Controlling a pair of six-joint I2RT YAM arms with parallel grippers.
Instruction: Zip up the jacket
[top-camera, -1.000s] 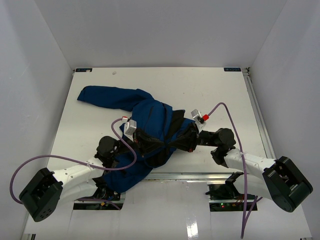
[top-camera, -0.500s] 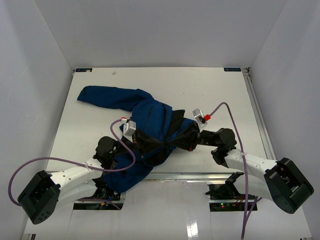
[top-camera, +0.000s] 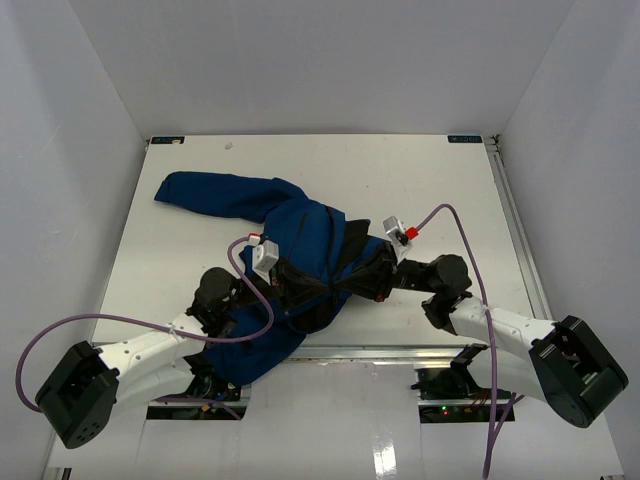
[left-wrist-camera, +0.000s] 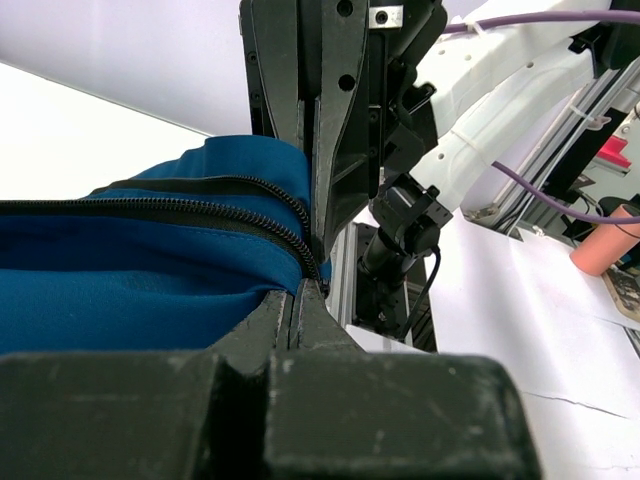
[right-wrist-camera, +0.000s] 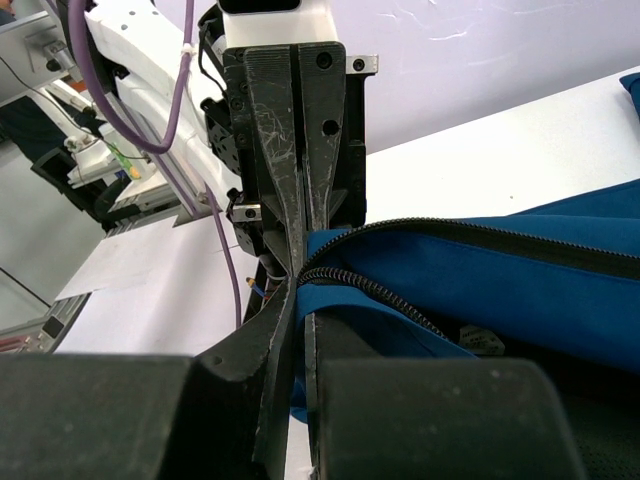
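Left gripper and right gripper are pinched tight on front edges of the jacket, bunched toward 6 o'clock of the table; zipper teeth are seen unjoined, so zipping is judged unstarted.

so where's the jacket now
In the top view the jacket lies mid-table toward the near edge, pinched by left gripper and right gripper, one sleeve reaching far-left.

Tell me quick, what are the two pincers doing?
Left pincer: shut on the jacket.
Right pincer: shut on the jacket too.
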